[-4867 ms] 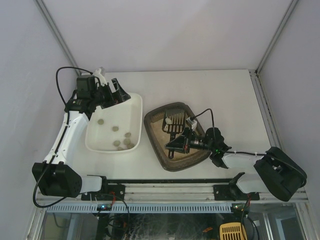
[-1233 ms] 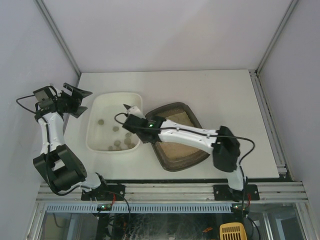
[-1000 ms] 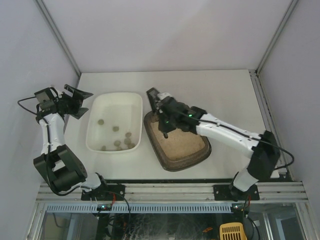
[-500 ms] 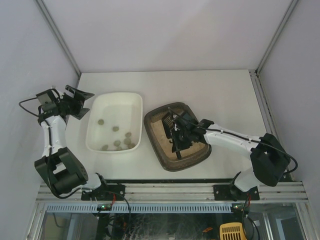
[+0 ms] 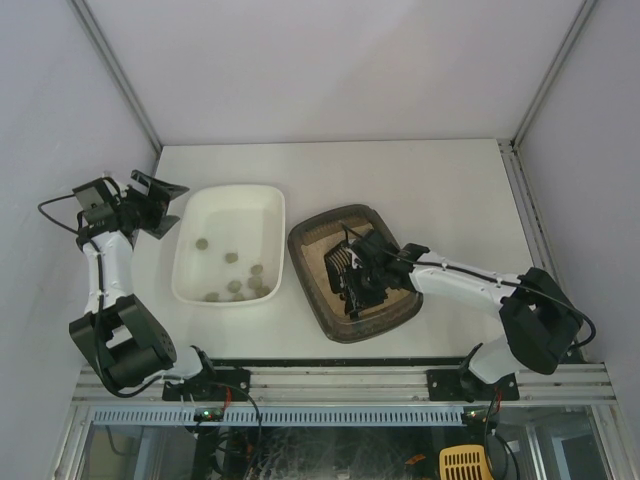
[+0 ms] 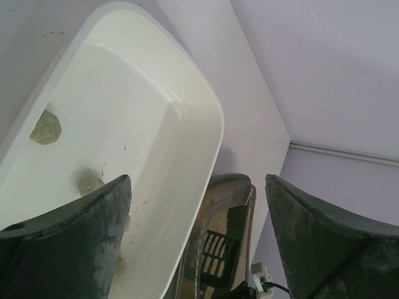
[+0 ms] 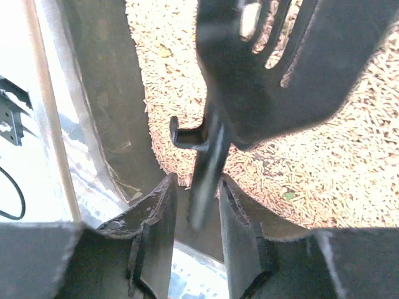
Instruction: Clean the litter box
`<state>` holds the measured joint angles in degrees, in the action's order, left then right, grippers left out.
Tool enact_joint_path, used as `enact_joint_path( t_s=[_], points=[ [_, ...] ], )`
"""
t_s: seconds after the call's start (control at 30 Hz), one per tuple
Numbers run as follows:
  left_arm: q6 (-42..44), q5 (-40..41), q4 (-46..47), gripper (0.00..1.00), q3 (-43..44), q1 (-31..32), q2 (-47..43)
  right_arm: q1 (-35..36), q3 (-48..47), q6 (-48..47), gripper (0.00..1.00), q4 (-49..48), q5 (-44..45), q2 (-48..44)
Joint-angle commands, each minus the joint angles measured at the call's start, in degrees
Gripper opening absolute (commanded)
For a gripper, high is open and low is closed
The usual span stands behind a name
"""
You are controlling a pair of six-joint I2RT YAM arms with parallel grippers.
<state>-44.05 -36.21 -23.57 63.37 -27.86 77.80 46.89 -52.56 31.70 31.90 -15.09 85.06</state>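
Observation:
The dark litter box (image 5: 312, 236) with beige litter (image 7: 324, 168) lies right of centre. A black slotted scoop (image 5: 340, 264) rests on the litter at its left side. My right gripper (image 5: 356, 288) hangs low over the box at the scoop's handle (image 7: 206, 171). In the right wrist view the right gripper (image 7: 197, 180) has its jaws a little apart, with the handle loose between them and a gap on each side. My left gripper (image 5: 155, 200) hovers wide open and empty beyond the white tray's far-left corner; its wrist view looks past the left gripper (image 6: 198, 180) at the scoop (image 6: 218, 255).
A white tray (image 5: 181, 290) left of the litter box holds several greenish clumps (image 5: 232, 258), also visible as clumps (image 6: 45, 126) in the left wrist view. Enclosure walls rise close around the table. The right arm's cable (image 5: 470, 268) crosses the box's right rim.
The right arm swung from the white tray back over the litter box and lowered the scoop onto the litter; its jaws have come apart from the handle. The left arm moved to the left.

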Motion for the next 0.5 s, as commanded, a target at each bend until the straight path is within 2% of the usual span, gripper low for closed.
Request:
enact_joint_path(
  t_s=[0.0, 0.03, 0.1, 0.2, 0.23, 0.27, 0.3, 0.33, 0.47],
  points=[
    [-0.3, -0.5, 2.3, 0.92, -1.5, 0.5, -2.0, -0.1, -3.5, -1.5, 0.35, 3.9, 4.4, -3.7],
    [-0.3, -0.5, 2.3, 0.92, -1.6, 0.6, -2.0, -0.1, -4.6, -1.8, 0.37, 6.3, 5.9, -3.9],
    [-0.2, -0.4, 2.3, 0.91, -1.7, 0.8, -2.0, -0.1, -6.6, -1.8, 0.52, 10.4, 9.9, -4.9],
    [0.1, -0.2, 2.7, 0.92, -1.8, 1.3, -2.6, 1.0, -10.3, -0.1, 0.54, 17.3, 22.4, -7.4],
    [0.2, -0.6, 3.0, 0.92, -1.8, 1.5, -2.9, 1.7, -12.3, 0.8, 0.69, 19.6, 27.8, -8.7],
    [0.3, -1.0, 3.8, 0.92, -1.9, 1.7, -3.3, 2.3, -13.4, 1.6, 0.77, 21.5, 33.5, -11.0],
    [0.4, -1.7, 4.5, 0.92, -1.9, 2.0, -3.6, 2.7, -14.4, 1.9, 0.96, 22.4, 36.6, -13.2],
    [0.7, -2.5, 4.9, 0.92, -1.8, 2.3, -3.9, 2.9, -15.3, 2.5, 0.99, 23.0, 39.4, -15.6],
    [6.9, -4.2, 2.6, 0.93, 2.0, 5.2, -5.0, 2.2, -16.1, 4.0, 1.00, 21.0, 45.0, -27.5]
  ],
)
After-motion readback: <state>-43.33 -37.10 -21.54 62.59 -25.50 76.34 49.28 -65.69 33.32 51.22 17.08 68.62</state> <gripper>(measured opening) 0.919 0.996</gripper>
